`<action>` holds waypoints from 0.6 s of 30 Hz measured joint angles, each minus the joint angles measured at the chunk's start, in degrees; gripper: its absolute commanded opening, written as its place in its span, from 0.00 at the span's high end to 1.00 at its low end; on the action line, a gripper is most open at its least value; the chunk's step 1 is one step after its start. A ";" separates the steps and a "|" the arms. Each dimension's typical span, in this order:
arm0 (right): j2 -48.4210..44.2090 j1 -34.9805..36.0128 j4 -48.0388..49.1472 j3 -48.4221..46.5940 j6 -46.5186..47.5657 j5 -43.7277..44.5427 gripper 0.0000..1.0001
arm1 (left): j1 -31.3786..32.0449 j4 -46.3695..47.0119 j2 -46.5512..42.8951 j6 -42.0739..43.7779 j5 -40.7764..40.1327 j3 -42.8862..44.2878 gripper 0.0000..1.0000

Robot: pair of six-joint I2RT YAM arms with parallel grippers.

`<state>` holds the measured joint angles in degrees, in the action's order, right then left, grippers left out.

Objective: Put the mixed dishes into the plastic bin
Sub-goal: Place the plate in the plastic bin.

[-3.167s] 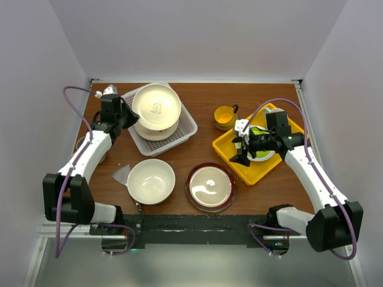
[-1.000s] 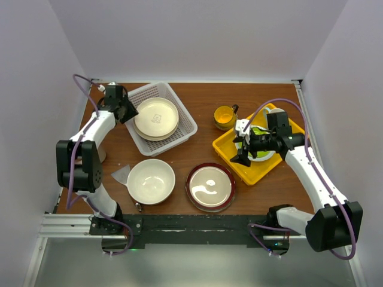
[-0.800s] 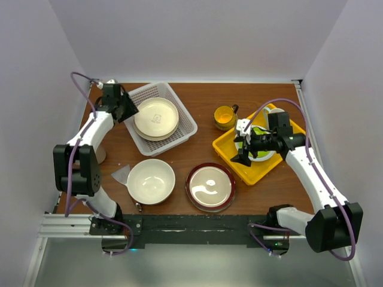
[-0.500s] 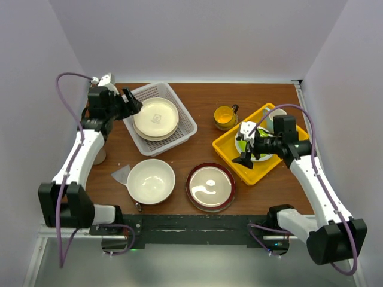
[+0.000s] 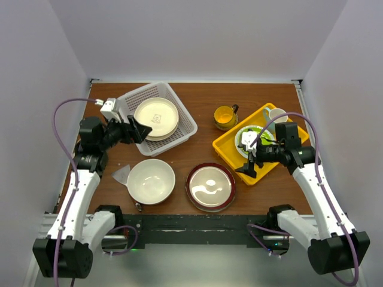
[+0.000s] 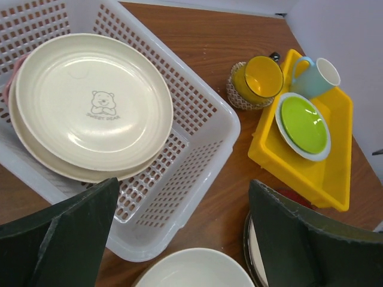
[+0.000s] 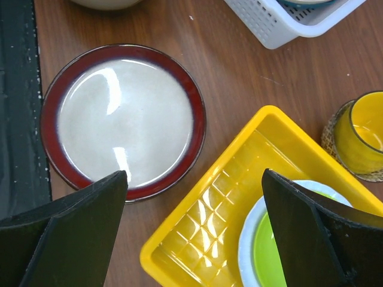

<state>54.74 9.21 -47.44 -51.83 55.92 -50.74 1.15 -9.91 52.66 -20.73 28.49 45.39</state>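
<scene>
"SWEET BEAR" is read on the round cream plate (image 6: pixel 96 107) in the white slotted plastic bin (image 6: pixel 203 137); left claw (image 6: pixel 185 227) and right claw (image 7: pixel 194 233) are drawn back, wide, empty.

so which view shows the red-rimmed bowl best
The right wrist view: the dark red-rimmed bowl sits whole and large there, with its rim and glossy inside clear. The top external view shows it whole but small, near the table's front edge. The left wrist view catches only a sliver at its bottom edge.
</scene>
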 measured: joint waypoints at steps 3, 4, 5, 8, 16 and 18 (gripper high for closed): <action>0.00 0.00 -1.33 0.00 0.28 -0.44 0.02 | -0.02 1.11 -3.23 0.68 2.58 -3.52 0.04; -0.02 0.00 -1.46 0.00 0.28 -0.55 0.02 | 0.00 1.40 -4.15 0.85 3.30 -4.70 0.04; -0.02 0.00 -1.46 0.00 0.24 -0.85 0.02 | 0.00 1.75 -4.70 0.94 3.89 -5.57 0.04; -0.09 0.00 -1.42 0.00 0.04 -1.38 0.02 | 0.00 2.80 -5.49 1.49 5.14 -7.78 0.04; 0.02 0.00 -1.46 1.09 0.33 -3.10 0.02 | 0.00 4.79 -5.88 2.34 7.76 -10.54 0.00; 0.44 0.00 -1.55 1.42 0.79 -3.26 0.02 | 0.00 5.40 -6.10 2.36 8.20 -10.54 0.00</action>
<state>55.18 9.21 -48.99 -50.41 56.71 -54.00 1.15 -4.51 46.57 -18.37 36.69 34.85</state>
